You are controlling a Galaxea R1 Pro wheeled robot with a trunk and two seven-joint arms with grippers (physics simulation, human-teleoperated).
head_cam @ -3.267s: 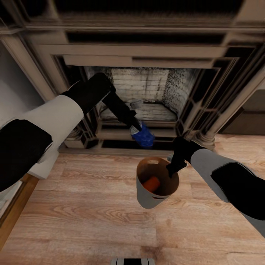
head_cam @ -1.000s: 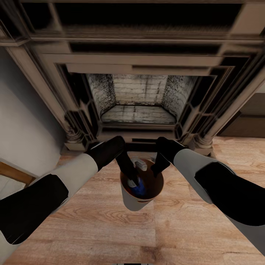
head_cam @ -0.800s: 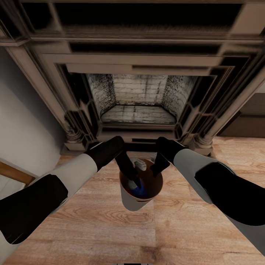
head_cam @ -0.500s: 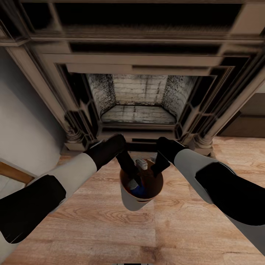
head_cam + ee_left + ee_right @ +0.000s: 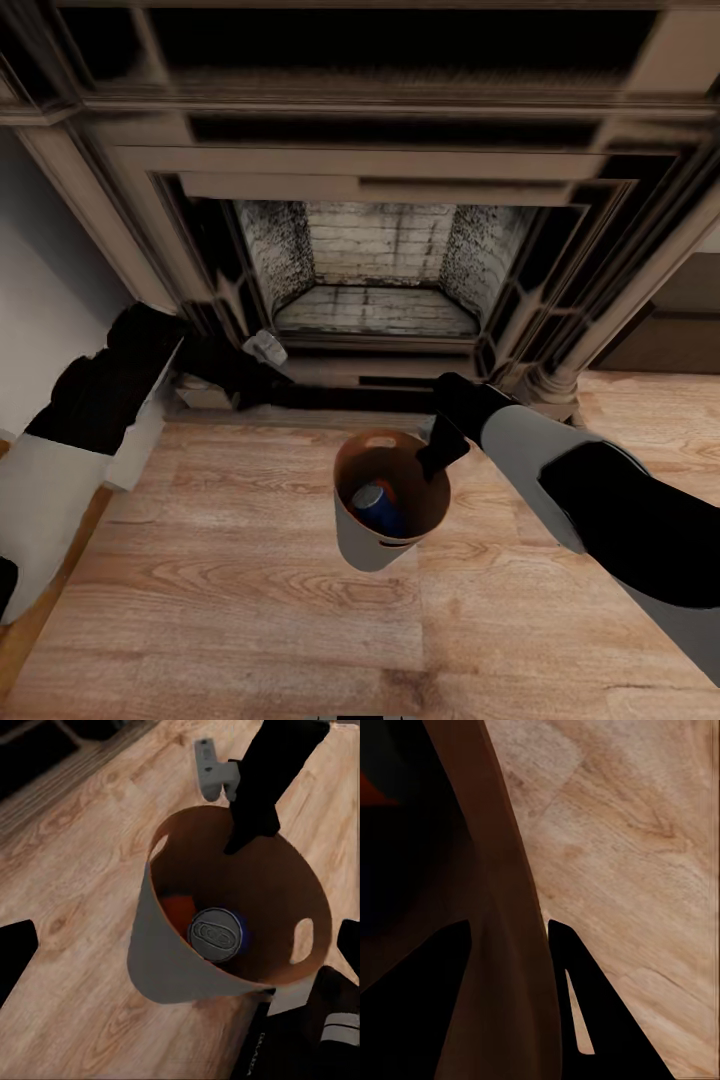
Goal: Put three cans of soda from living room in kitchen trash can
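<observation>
Soda cans are our first item: we find the blue can [image 5: 217,934] lying tilted in the bin [image 5: 360,540], silver top up and to the left, with an orange can [image 5: 177,907] lying just beside it against the inner wall. We can account for two cans in the bin; whether a third lies under them we cannot tell.

The bin hangs above the plank floor [image 5: 230,600] in front of the fireplace [image 5: 375,270], carried by the right gripper [image 5: 437,462]. In the right wrist view its two fingers [image 5: 585,1020] straddle the bin wall, one inside and one outside, pinched on it near the rim. The right arm therefore has the whole load, and the cans sit straight below and slightly left of that grip, long axis of the blue one slanted.

The left gripper [image 5: 262,350] is well apart from the bin, up by the left foot of the fireplace, looking back down into the bin; its finger edges sit wide at the sides of its wrist view with nothing between them, so we judge it spread and empty.

Against the picture half a second earlier, the left arm has left the bin mouth, where it was reaching in with the blue can, and has swung away leftward; the can has stayed inside. The bin is held as it was.
</observation>
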